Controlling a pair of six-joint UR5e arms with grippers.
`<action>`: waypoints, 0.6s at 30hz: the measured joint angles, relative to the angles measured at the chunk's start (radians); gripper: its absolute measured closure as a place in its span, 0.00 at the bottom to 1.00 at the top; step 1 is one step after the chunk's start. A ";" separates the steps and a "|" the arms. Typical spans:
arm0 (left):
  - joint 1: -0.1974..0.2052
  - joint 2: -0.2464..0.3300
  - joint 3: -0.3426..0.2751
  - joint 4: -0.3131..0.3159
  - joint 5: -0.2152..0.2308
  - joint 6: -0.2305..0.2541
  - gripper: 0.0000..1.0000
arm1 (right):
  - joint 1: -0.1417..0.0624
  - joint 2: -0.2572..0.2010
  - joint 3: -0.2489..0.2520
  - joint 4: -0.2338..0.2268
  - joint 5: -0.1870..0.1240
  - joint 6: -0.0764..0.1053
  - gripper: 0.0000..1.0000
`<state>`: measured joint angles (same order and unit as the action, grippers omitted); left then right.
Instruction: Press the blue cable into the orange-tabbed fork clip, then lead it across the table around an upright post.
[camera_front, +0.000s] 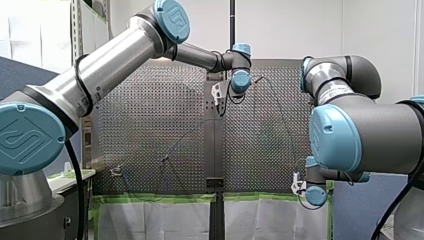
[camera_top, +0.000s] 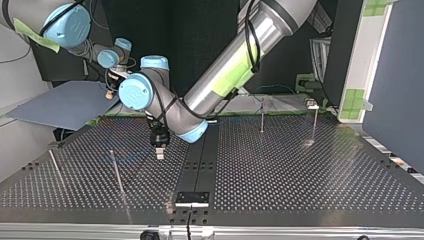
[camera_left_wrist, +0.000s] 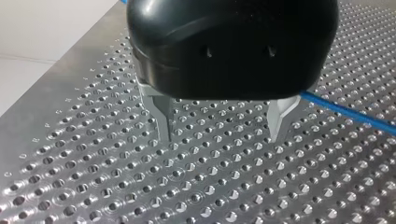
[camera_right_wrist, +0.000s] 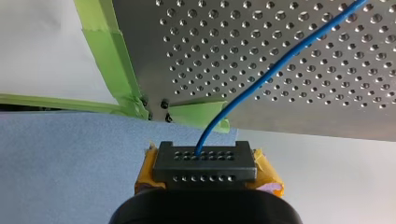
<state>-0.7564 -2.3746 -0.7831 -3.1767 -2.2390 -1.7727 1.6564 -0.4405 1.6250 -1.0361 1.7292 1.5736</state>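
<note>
The blue cable (camera_right_wrist: 280, 65) comes out of a black connector block (camera_right_wrist: 204, 161), and my right gripper (camera_right_wrist: 204, 173) is shut on that block with its yellow pads (camera_right_wrist: 268, 176), just off the table's corner. My left gripper (camera_left_wrist: 219, 136), black with metal fingers (camera_left_wrist: 163, 121), hangs open just above the perforated table, nothing between its fingers; the cable (camera_left_wrist: 348, 112) runs past beside one finger. In the top view my left gripper (camera_top: 160, 150) is near the table's middle. A small clip (camera_top: 312, 104) stands at the far right; its colour is too small to tell.
Thin upright posts (camera_top: 261, 119) (camera_top: 117, 172) (camera_top: 55, 167) stand on the perforated table (camera_top: 300, 170). A black strip with a bracket (camera_top: 192, 197) runs down its middle. Green tape (camera_right_wrist: 105, 51) lines the table's edge, and a blue-grey sheet (camera_top: 60, 105) lies under my right gripper.
</note>
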 joint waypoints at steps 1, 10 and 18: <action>0.000 0.000 0.000 -0.004 0.000 -0.010 0.00 | 0.000 0.000 -0.002 0.003 0.000 0.000 1.00; 0.012 0.001 0.000 -0.079 0.023 -0.100 0.00 | 0.000 0.001 -0.007 0.019 0.000 0.000 1.00; 0.032 0.005 0.000 -0.162 0.069 -0.183 0.00 | 0.004 0.001 -0.007 0.025 0.001 -0.003 1.00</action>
<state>-0.7245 -2.3697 -0.7827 -3.3382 -2.1698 -1.9558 1.6601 -0.4397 1.6179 -1.0108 1.7298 1.5704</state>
